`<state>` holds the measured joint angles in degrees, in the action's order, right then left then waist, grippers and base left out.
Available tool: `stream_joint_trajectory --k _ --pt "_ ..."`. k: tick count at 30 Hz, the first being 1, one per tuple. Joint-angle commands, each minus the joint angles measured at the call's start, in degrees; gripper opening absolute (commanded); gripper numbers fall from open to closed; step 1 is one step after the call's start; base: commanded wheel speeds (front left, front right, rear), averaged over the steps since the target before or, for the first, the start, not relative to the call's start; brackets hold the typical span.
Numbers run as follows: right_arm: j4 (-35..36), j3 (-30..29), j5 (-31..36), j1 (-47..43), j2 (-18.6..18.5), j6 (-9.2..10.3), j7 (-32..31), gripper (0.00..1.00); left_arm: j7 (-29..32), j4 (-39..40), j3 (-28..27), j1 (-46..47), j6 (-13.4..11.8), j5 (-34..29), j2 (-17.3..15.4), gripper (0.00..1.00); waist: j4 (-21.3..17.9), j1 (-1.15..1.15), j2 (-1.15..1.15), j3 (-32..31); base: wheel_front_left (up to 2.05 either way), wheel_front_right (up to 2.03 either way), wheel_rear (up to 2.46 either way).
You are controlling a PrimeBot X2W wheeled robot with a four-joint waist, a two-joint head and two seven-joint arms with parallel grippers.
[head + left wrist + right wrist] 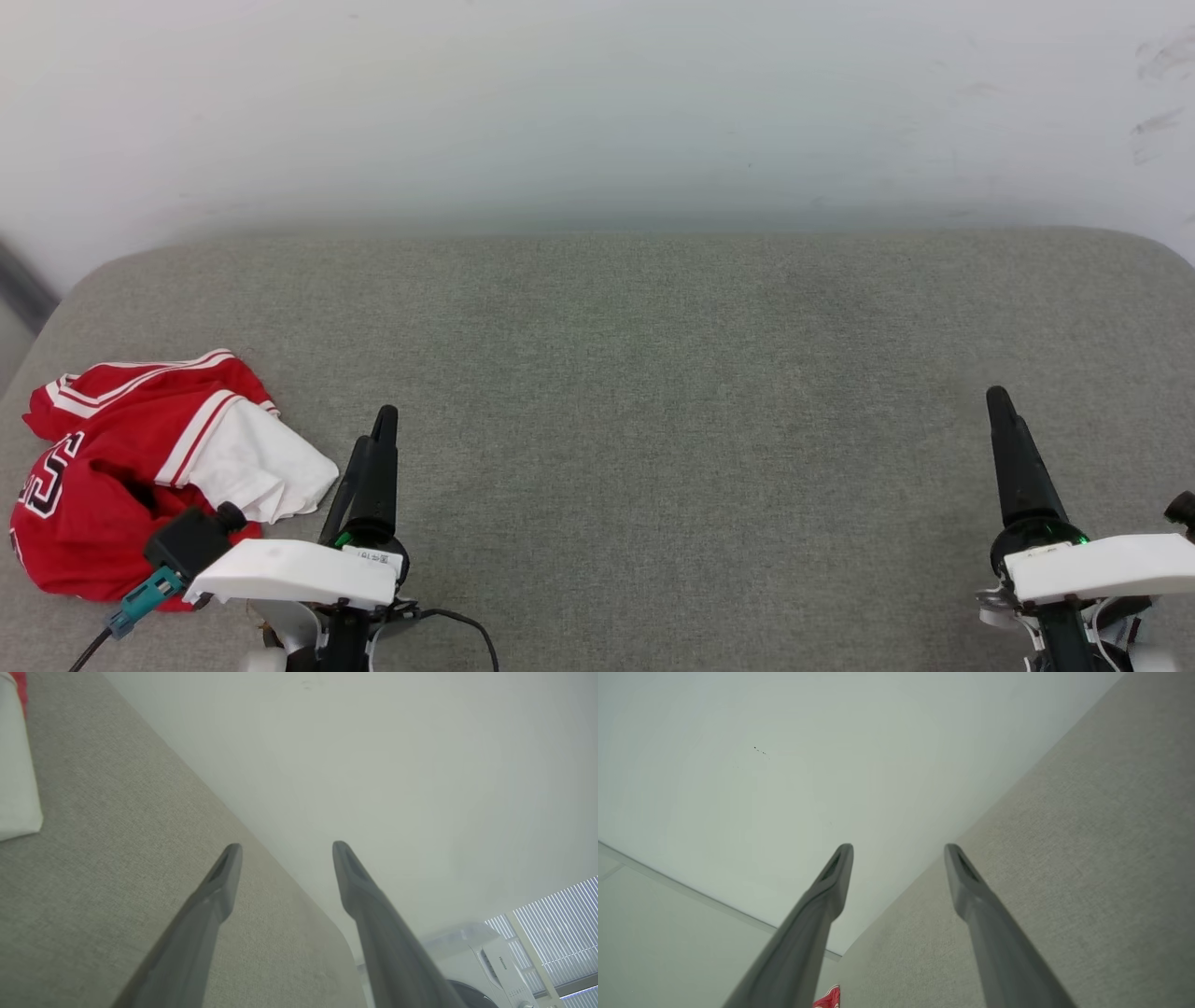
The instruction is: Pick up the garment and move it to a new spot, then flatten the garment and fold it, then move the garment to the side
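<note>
The garment (121, 467) lies in a crumpled heap at about eight o'clock in the head view, near the left end of the grey fabric surface (653, 373). It is red, with black white-edged lettering (47, 481) showing at its nine o'clock, striped trim (140, 373) along its twelve o'clock edge, and a white sleeve (252, 467) spilling out toward three o'clock. It looks like thin, limp jersey cloth: light, soft and probably a little slick, so it should sag and drag rather than keep any shape when lifted. The doubled, stitched trim or the free sleeve edge looks the surest place to pinch, since a loose fold in the middle might slip or bring up only one layer. The left gripper (385, 420) stands just beside the sleeve at its three o'clock, apart from the cloth, with its jaws spread wide and nothing between them. The right gripper (999, 401) is well apart at about four o'clock in the head view, also wide and empty. A pale wall (597, 112) rises behind the surface at twelve o'clock.
</note>
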<state>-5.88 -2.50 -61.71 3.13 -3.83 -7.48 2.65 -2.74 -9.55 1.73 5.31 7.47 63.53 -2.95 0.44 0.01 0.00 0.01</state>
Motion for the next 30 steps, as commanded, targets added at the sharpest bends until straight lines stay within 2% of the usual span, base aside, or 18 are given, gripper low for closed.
stream_joint_trajectory --k 1,8,14,19,20,30 --pt "1.3 0.3 3.7 0.1 -0.5 -0.01 0.6 1.00 -0.6 0.9 0.4 1.5 0.0 -2.9 0.0 1.00 0.0 0.00 0.00 0.0 0.00 0.00 0.00" --pt "2.2 0.9 14.3 -0.5 -0.7 -0.01 1.0 1.00 -2.0 1.1 1.0 1.5 -0.2 -13.1 0.0 1.00 0.2 0.00 0.00 -0.3 0.00 0.00 0.00" --pt "3.1 1.4 20.6 -0.9 -0.9 -0.01 0.6 1.00 -3.1 0.7 2.1 1.4 -0.8 -21.0 -0.6 1.00 0.2 0.00 0.00 -0.4 0.00 0.00 0.00" --pt "3.8 2.0 25.0 -1.1 -1.2 -0.01 0.2 1.00 -3.9 0.3 3.0 1.7 -1.8 -26.7 -1.5 1.00 0.2 0.00 0.00 -0.5 0.00 0.00 0.00" --pt "4.2 2.5 27.2 -1.2 -1.3 -0.01 0.1 1.00 -4.4 0.1 3.6 1.9 -2.4 -29.5 -1.8 1.00 0.3 0.00 0.00 -0.5 0.00 0.00 0.00" --pt "5.4 3.0 34.5 -1.8 -1.2 -0.02 -0.7 1.00 -6.0 0.0 5.6 2.3 -4.0 -36.9 -2.9 1.00 0.5 0.00 0.00 -0.6 0.00 0.00 0.00"
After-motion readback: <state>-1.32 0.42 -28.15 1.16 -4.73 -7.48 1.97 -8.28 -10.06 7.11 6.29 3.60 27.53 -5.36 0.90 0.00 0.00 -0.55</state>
